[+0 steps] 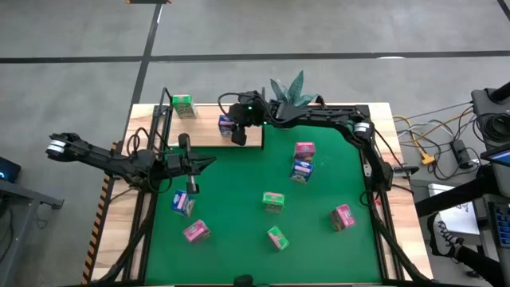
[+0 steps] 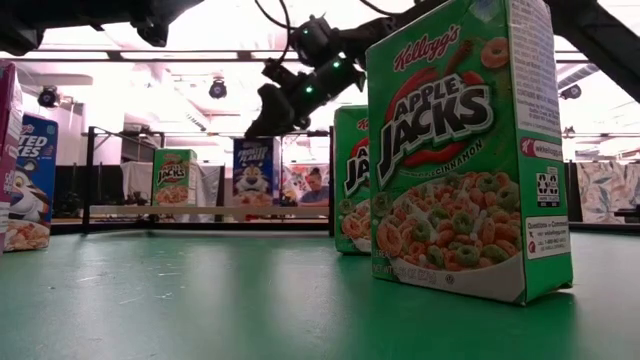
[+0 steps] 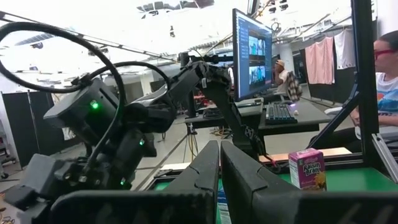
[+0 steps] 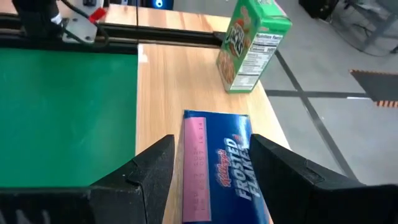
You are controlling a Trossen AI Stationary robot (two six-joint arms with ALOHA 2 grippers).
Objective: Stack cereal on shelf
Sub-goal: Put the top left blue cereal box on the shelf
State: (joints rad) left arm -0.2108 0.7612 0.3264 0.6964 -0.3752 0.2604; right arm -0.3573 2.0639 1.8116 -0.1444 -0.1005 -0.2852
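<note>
Frosted Flakes carton (image 4: 217, 165) between right gripper (image 4: 211, 168) fingers, on shelf (image 4: 180, 81).

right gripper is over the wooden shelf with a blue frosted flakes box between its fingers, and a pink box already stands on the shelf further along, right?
Not quite. The box already standing on the shelf is green, not pink, as the right wrist view shows. The rest holds: the right gripper is over the shelf with the blue Frosted Flakes box between its fingers.

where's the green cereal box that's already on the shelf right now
In the high view the green cereal box stands at the far left end of the wooden shelf, near its black posts, left of the blue box under the right gripper.
</note>
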